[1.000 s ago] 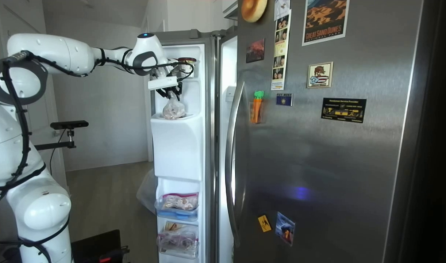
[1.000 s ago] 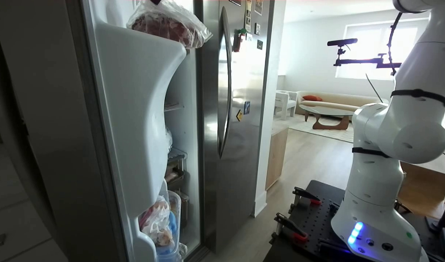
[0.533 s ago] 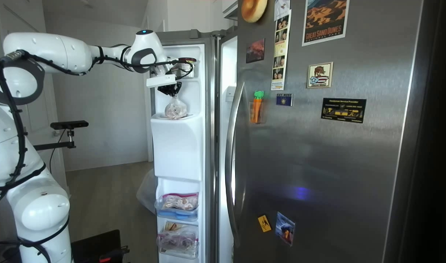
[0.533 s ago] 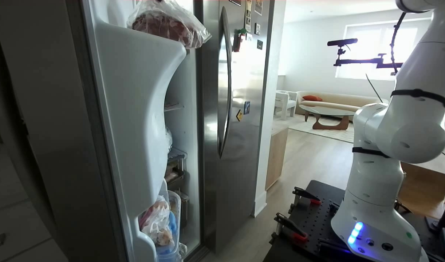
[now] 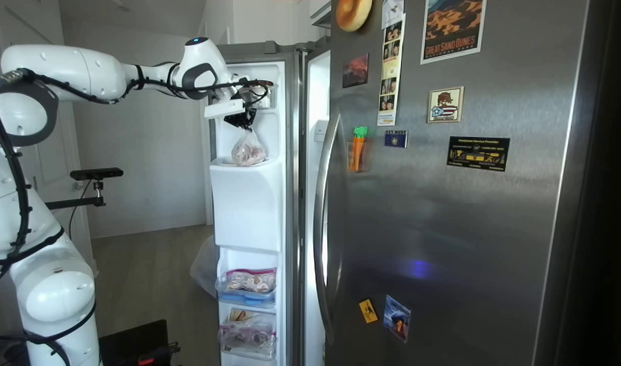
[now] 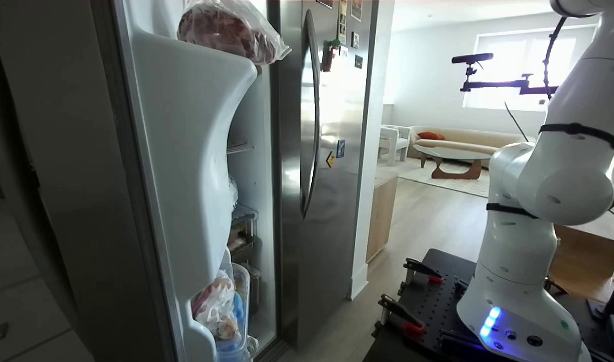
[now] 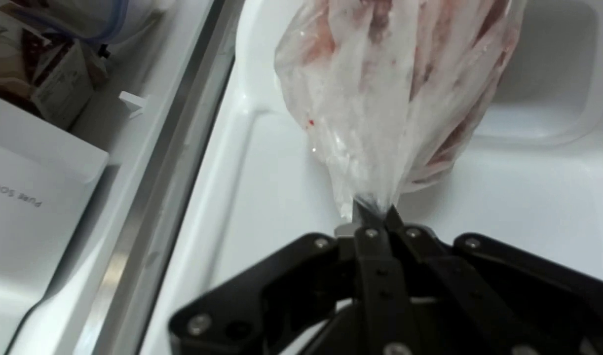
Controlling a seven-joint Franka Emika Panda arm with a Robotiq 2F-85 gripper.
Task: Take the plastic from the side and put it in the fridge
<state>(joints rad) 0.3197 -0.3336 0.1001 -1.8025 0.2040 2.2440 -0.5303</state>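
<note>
The gripper (image 7: pixel 374 209) has got the gathered neck of a clear plastic bag (image 7: pixel 390 93) pinched tight between its fingertips, easiest to see in the wrist view. Something reddish and meaty-looking shows through the plastic. The bag's down on top of the big white bulge (image 5: pixel 245 208) on the inside of the open fridge door (image 5: pixel 271 127), bottom touching from what I can tell, and in an exterior view its front end pokes out past the lip (image 6: pixel 236 61). Lower on that same door there's an upper bin (image 5: pixel 247 303) with a pink-edged bag (image 5: pixel 252 280) in it, and a lower bin (image 5: pixel 249 354) with more bagged stuff. Next to that is the wide steel door (image 5: pixel 417 213) with things stuck on it: a carrot (image 5: pixel 358 152), a bagel-looking thing (image 5: pixel 353 14), a Great Sand Dunes poster (image 5: pixel 453 28). The white robot arm (image 5: pixel 71 73) has black cable strapped along it. Its base (image 6: pixel 518 301), blue light (image 6: pixel 490 322) glowing, sits on a black desk (image 6: pixel 433 309) full of little holes, red-and-black clamps (image 6: pixel 402 310) at the edge. Way back there's a cream sofa (image 6: pixel 465 134) with a red cushion (image 6: pixel 430 136).
</note>
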